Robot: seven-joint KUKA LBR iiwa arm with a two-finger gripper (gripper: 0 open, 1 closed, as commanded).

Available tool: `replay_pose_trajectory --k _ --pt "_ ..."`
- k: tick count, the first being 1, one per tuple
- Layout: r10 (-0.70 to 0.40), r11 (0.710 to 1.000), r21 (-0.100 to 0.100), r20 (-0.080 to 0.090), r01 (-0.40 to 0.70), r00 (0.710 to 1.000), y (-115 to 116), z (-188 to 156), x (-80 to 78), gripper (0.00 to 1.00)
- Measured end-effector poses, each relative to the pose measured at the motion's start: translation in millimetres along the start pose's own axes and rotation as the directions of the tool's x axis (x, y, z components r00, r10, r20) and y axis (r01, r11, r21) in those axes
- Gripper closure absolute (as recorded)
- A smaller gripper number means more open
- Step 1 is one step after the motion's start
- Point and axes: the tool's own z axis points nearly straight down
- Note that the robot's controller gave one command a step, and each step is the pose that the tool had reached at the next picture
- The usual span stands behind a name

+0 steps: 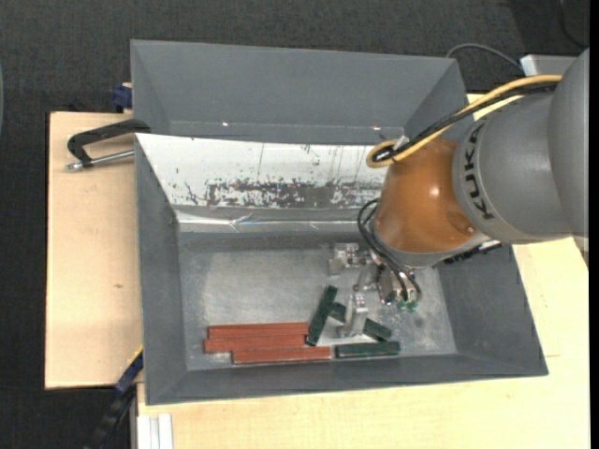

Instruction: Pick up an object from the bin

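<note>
My claw [359, 305] hung low among the small dark green blocks [323, 316] at the front of the bin [159, 279], right of the red-brown bars [267, 341]. Honestly couldn't tell if it was spread or pinching.

**Scuffed metal, matt wood, glossy cover**

My bin [159, 279] is grey sheet metal, matt, its far wall scratched and speckled. The red-brown bars [262, 342] look like smooth matt wood. The dark green pieces [323, 314] look plastic. My orange cover [421, 204] is glossy, my grey shell [533, 166] smooth.

Arm [524, 166] (cut off rightward) hides bin [281, 92] corner.
</note>
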Motion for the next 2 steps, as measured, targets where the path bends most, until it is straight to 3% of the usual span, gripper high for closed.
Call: replay_pose_trajectory --k 1,2 --pt "0.061 0.998 0.0 -0.001 -0.061 0.998 44.2 1.3 19.9 1.0" --pt "0.061 0.998 0.0 -0.001 -0.061 0.998 44.2 1.3 19.9 1.0"
